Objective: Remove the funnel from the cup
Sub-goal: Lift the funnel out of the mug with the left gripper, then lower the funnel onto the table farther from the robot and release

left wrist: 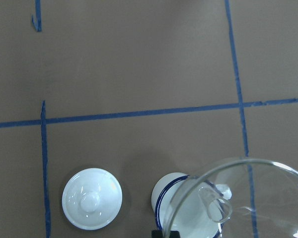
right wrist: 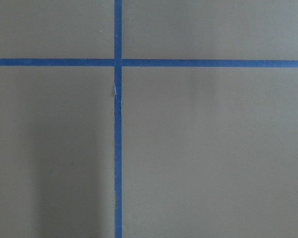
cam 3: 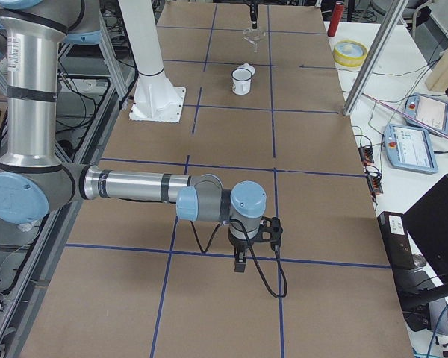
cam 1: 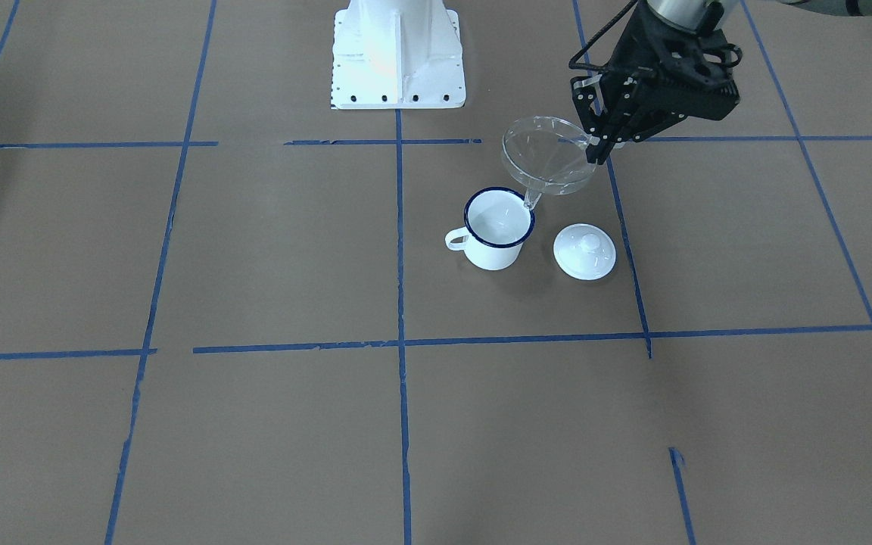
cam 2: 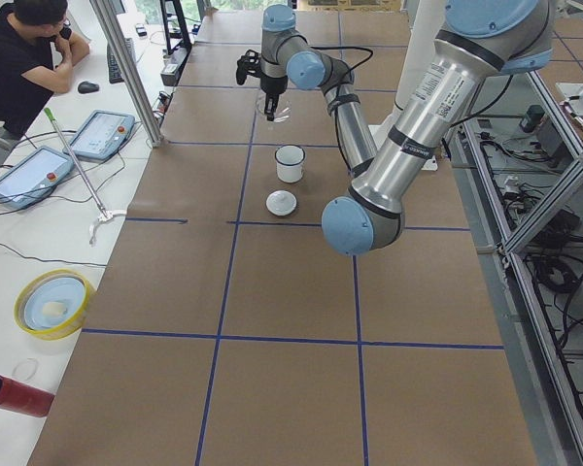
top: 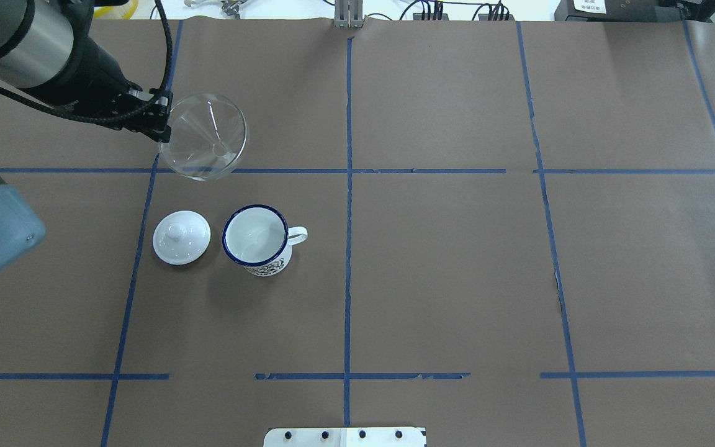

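The left gripper (cam 1: 600,148) pinches the clear funnel (cam 1: 546,155) by its rim, holding it in the air, out of the cup (cam 1: 498,228); a white lid (cam 1: 584,251) lies beside the cup; the right gripper (cam 3: 240,262) is far off; I cannot tell if it is wide or closed.

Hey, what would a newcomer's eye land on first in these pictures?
The left hand holds a clear funnel by its rim in the air, away from the white blue-rimmed mug. The mug stands empty on the brown table, a white knobbed lid beside it.
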Robot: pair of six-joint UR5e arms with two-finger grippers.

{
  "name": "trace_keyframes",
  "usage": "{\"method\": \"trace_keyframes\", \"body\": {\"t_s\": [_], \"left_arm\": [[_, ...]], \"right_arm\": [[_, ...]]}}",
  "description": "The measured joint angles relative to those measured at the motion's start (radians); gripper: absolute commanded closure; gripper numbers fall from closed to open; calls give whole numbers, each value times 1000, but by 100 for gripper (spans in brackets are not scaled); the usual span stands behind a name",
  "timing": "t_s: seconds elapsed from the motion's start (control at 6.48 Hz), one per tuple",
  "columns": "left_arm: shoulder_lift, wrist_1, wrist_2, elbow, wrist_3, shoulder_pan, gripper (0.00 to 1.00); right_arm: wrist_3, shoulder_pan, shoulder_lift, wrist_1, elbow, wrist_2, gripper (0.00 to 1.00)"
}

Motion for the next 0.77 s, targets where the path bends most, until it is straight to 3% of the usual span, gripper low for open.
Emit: {"method": "trace_keyframes", "body": {"t_s": [0.31, 0.77], "left_arm": [[54, -262, 71, 66, 1, -17, 100], [111, -592, 318, 235, 56, -16, 100]], "right_arm": [[0, 0, 0, 0, 0, 0, 0], [0, 0, 0, 0, -1, 0, 0]]}}
